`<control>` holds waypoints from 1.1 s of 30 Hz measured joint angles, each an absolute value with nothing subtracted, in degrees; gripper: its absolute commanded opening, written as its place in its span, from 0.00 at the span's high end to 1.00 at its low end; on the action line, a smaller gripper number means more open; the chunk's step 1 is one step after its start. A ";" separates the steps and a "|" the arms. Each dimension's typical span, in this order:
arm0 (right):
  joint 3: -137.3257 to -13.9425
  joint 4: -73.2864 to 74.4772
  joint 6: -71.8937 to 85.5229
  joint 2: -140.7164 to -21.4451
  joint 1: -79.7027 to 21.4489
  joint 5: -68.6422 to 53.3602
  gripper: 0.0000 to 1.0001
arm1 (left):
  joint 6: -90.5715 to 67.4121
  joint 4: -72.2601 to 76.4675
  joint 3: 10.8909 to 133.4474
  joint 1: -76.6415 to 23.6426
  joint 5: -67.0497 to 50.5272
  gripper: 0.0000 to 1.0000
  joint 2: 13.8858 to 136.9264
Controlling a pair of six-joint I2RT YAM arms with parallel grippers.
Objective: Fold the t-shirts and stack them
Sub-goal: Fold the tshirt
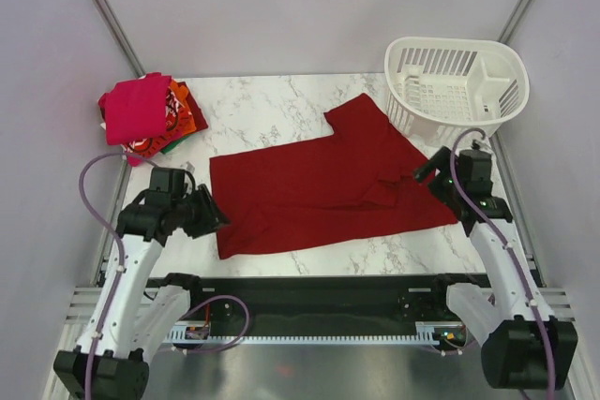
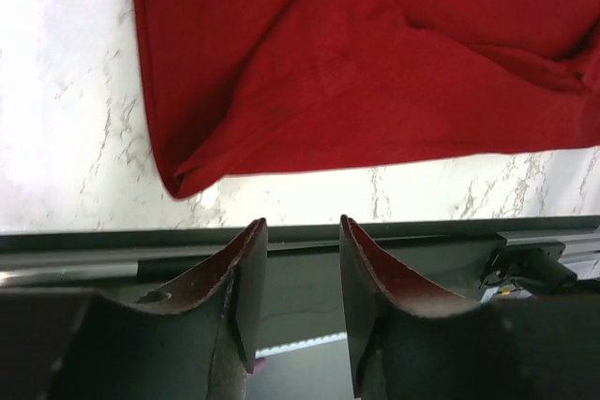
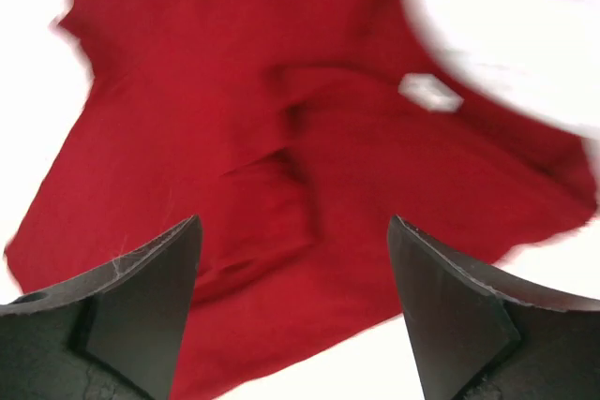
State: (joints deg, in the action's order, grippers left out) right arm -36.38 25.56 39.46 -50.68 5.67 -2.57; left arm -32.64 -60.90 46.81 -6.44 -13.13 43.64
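Observation:
A plain dark red t-shirt lies spread on the marble table, one sleeve pointing to the back. It covers the upper part of the left wrist view and most of the right wrist view, where its small white neck label shows. A stack of folded t-shirts, magenta-pink on top with orange and red printed ones under it, sits at the back left. My left gripper is open and empty just off the shirt's near left corner. My right gripper is open and empty above the shirt's right edge.
A white plastic slotted basket stands at the back right, close behind the right arm. The table's near edge and a black rail run just under the left gripper. Grey walls close in the sides.

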 measured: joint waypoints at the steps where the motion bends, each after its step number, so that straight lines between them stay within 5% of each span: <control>1: -38.00 25.17 39.27 -51.86 2.15 -1.58 0.14 | -32.67 -59.11 46.19 -6.98 -13.37 0.57 45.28; 14: -39.00 20.10 39.24 -60.27 -9.02 1.98 0.17 | -32.67 -45.56 51.48 -38.33 3.01 0.44 78.76; 24: -35.40 16.14 39.24 -61.34 -10.02 1.93 0.16 | -32.42 -43.18 59.29 -46.00 15.77 0.46 95.46; 30: -33.87 14.98 39.18 -61.34 -10.02 1.80 0.16 | -32.08 -43.38 61.58 -46.22 20.58 0.58 99.57; 33: -33.56 14.57 39.07 -61.34 -10.04 1.83 0.17 | -31.81 -43.64 62.06 -46.26 22.79 0.83 100.62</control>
